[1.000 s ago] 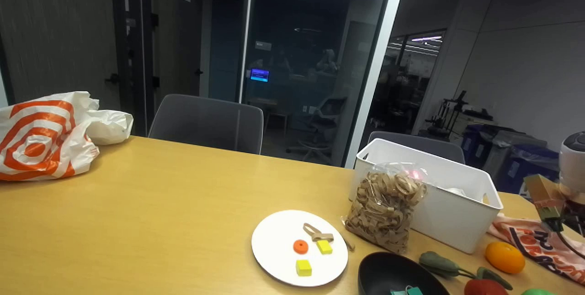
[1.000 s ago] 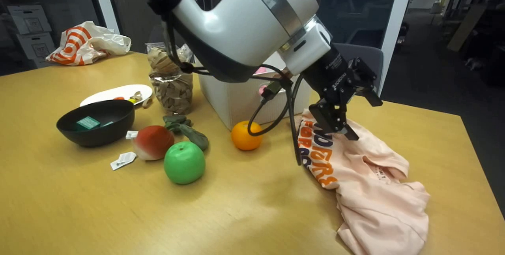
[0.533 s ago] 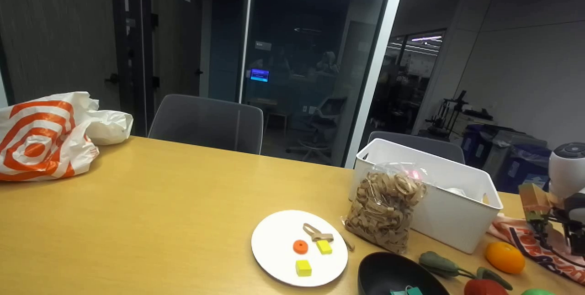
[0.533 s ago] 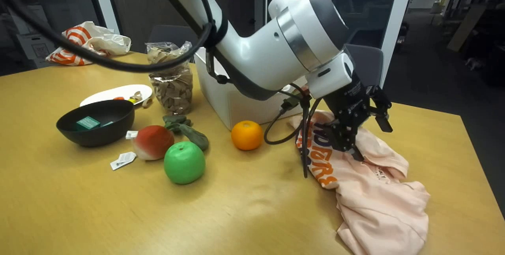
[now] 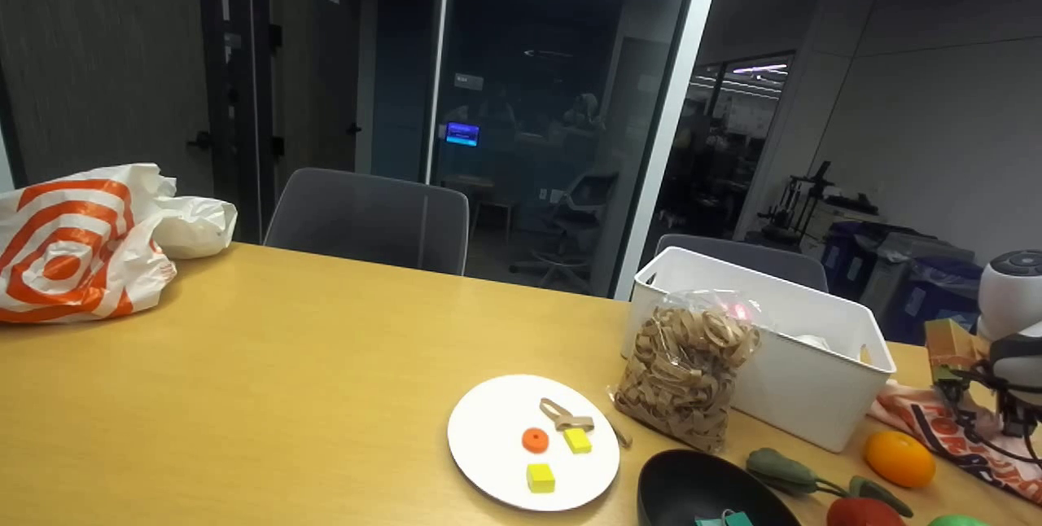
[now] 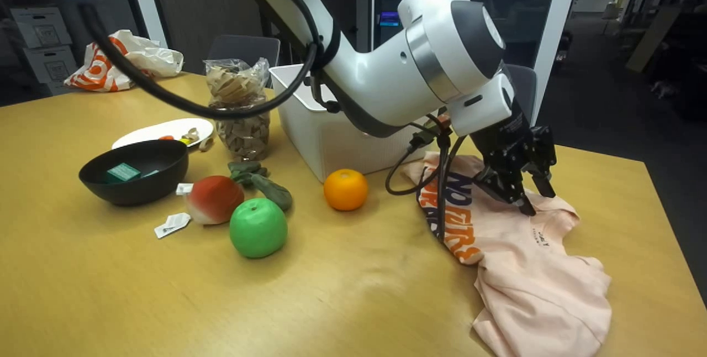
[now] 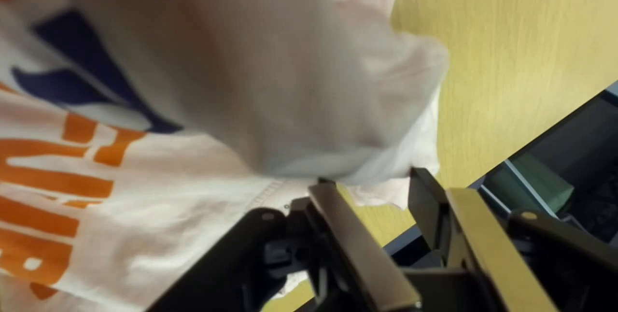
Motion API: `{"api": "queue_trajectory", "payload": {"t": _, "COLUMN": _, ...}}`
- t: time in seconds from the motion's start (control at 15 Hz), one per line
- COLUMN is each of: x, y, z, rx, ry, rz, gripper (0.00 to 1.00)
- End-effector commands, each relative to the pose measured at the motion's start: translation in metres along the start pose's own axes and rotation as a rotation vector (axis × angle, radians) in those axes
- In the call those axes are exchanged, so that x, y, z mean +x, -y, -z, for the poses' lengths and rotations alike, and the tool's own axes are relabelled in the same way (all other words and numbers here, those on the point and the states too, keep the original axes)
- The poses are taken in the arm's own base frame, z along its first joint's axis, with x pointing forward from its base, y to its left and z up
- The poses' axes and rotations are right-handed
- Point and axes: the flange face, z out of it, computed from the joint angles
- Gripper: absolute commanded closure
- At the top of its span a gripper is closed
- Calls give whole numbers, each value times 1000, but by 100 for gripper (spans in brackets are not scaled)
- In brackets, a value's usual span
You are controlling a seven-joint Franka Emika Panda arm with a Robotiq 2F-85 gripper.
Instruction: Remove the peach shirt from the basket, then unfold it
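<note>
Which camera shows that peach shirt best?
The exterior view where the peach shirt spreads widest, though clipped below. Where the right edge crops it, an exterior view offers just a lettered strip; the wrist view, close, partly blurred folds.

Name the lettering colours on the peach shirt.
The lettering on the peach shirt is orange and dark blue, best seen in an exterior view.

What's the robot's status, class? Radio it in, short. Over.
End effector: jaws apart, grip unclear. Peach shirt: out of basket, rumpled on table. Possible snag: cable dangling near it.
</note>
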Motion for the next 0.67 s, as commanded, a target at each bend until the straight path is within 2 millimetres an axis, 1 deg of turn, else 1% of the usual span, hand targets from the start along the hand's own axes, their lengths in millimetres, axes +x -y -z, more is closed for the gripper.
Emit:
{"api": "queue_trajectory", "payload": {"t": 0.0, "x": 4, "y": 15, "z": 7, "rx": 14, "ry": 15, "rz": -9, "gripper": 86}}
{"api": "queue_trajectory", "payload": {"t": 0.27, "x": 8, "y": 21, "z": 13, "rx": 17, "ry": 26, "rz": -24, "gripper": 94}}
{"api": "queue_trajectory", "payload": {"t": 0.33, "x": 8, "y": 22, "z": 14, "rx": 13, "ry": 25, "rz": -18, "gripper": 89}}
{"api": "queue_trajectory", "payload": {"t": 0.4, "x": 6, "y": 21, "z": 13, "rx": 0, "ry": 41, "rz": 15, "gripper": 67}}
{"api": "queue_trajectory", "payload": {"t": 0.53, "x": 5, "y": 19, "z": 12, "rx": -23, "ry": 91, "rz": 40, "gripper": 64}}
{"api": "queue_trajectory", "payload": {"t": 0.6, "x": 6, "y": 20, "z": 14, "rx": -26, "ry": 120, "rz": 48, "gripper": 59}}
